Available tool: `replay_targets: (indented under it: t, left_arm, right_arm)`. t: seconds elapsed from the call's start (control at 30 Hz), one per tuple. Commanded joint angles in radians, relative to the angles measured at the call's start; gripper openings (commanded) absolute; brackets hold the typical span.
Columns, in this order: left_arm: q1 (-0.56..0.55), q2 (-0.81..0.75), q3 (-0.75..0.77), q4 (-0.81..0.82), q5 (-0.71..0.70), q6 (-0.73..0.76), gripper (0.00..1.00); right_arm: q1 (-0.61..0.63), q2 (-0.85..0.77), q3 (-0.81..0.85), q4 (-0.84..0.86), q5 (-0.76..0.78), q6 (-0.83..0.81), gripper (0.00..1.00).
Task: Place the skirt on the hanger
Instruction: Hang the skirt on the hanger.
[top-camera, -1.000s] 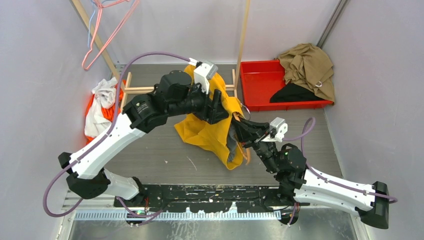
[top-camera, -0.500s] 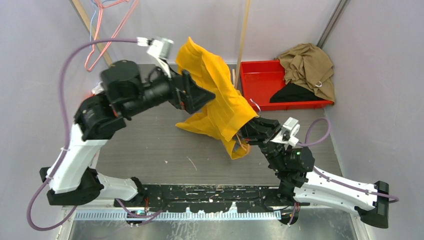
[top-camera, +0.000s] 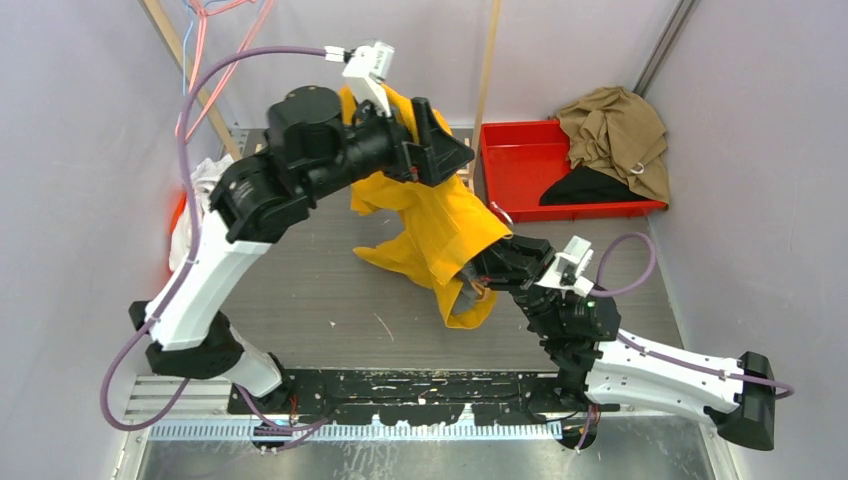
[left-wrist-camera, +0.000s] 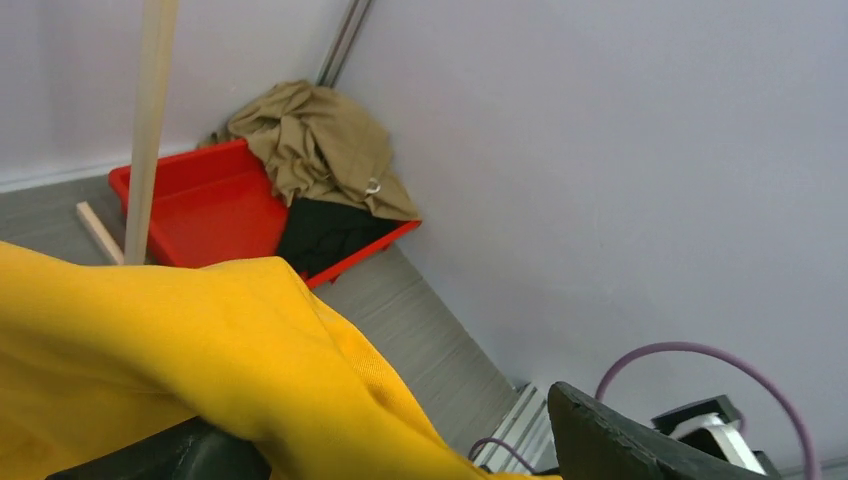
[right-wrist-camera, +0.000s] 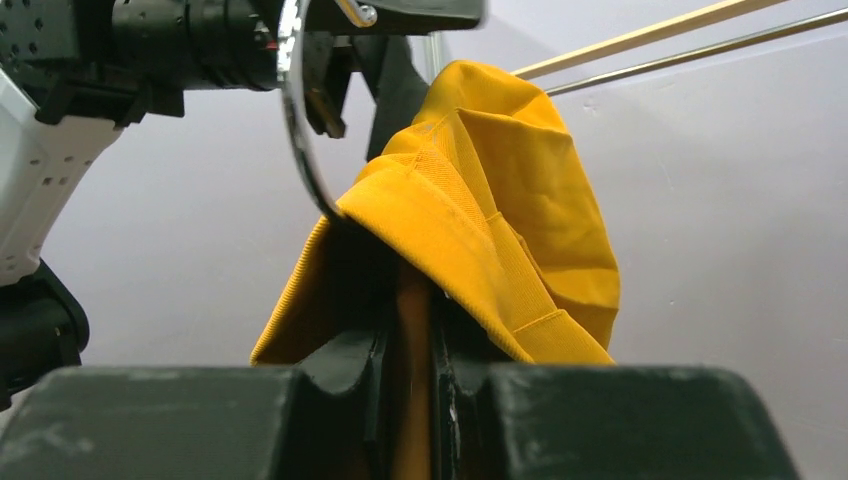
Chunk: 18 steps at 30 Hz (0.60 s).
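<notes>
Left pincer (top-camera: 445, 150) has risen near the centre, jaws apart under the draped skirt (top-camera: 440, 225), which hangs above the desk (top-camera: 300, 290) onto the hanger (right-wrist-camera: 410, 350) clamped in the right pincer (top-camera: 480, 272); probably mid-threading, not seated.

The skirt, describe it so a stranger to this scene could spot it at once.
Above the table, look left of the red tray. The skirt is the bright yellow cloth raised in the middle; the tan cloth on the tray and the white cloth far left lie in heaps.
</notes>
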<state>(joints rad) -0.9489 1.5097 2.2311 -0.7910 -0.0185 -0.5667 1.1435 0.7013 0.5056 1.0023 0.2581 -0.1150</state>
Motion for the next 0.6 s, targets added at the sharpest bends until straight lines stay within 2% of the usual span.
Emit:
replay_targets:
  t: [0.0,0.33,0.4,0.57]
  left_arm:
    - [-0.001,0.025,0.032,0.029,-0.024,-0.035,0.99]
    - [-0.004,0.045,0.011,0.006,-0.007,-0.032,1.0]
    - [-0.006,0.043,-0.013,0.018,0.012,-0.032,0.9]
    - [-0.007,0.049,-0.03,0.014,0.047,-0.035,0.34]
  right_arm:
    - [0.004,0.035,0.108,0.23,-0.087,-0.01,0.01]
    - [0.004,0.099,0.147,0.258,-0.101,-0.005,0.01]
    - [0.003,0.112,0.152,0.267,-0.099,-0.002,0.01]
    - [0.004,0.145,0.163,0.287,-0.086,0.004,0.01]
